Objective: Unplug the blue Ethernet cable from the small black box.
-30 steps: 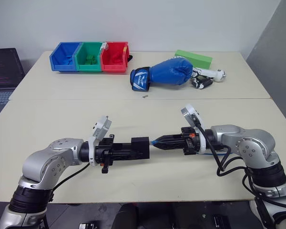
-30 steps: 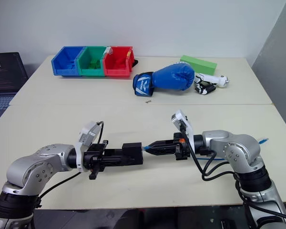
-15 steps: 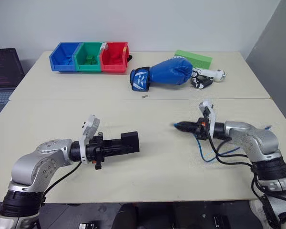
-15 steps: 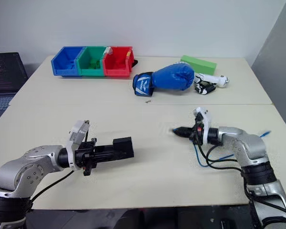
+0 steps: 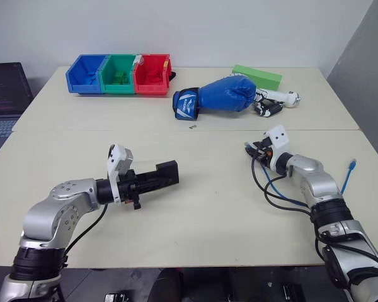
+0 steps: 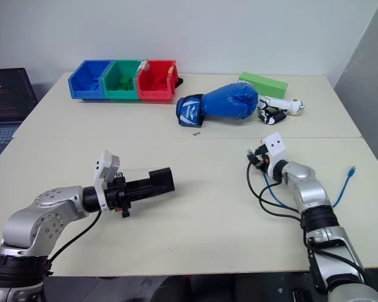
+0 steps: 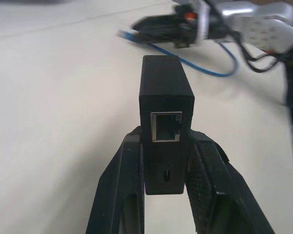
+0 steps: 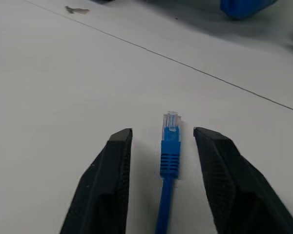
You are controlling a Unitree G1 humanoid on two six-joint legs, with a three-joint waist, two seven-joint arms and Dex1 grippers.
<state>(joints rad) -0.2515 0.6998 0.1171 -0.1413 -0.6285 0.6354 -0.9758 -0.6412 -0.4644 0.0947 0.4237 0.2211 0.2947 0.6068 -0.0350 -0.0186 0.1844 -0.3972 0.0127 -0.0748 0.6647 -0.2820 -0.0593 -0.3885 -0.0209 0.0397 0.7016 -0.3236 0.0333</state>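
Unplugging done, by the look of it: port on the box (image 7: 166, 126) empty, plug (image 8: 171, 122) free of it. Step in hand judged to be letting go of the cable (image 8: 169, 161). Right gripper (image 8: 163, 141) parted, fingers either side of the plug and not touching it; plug lying on the table (image 8: 49, 87) between them. Left gripper (image 7: 163, 151) clamped on the box, lifted off the table, well to the left of the plug.

Next move likely calls for drawing the right gripper back clear of the cable without dragging it, and setting the box down.

Box: matte black, rectangular, hard plastic with crisp edges, a square metal-lined port on its end face. Cable: thin, bright blue, limp, with a ribbed blue boot and a small clear plug; slack looping right of the plug, far end (image 5: 352, 165) further right. Fingers (image 8: 112, 180) black, finely textured pads, tapering. Table pale, smooth, matte.
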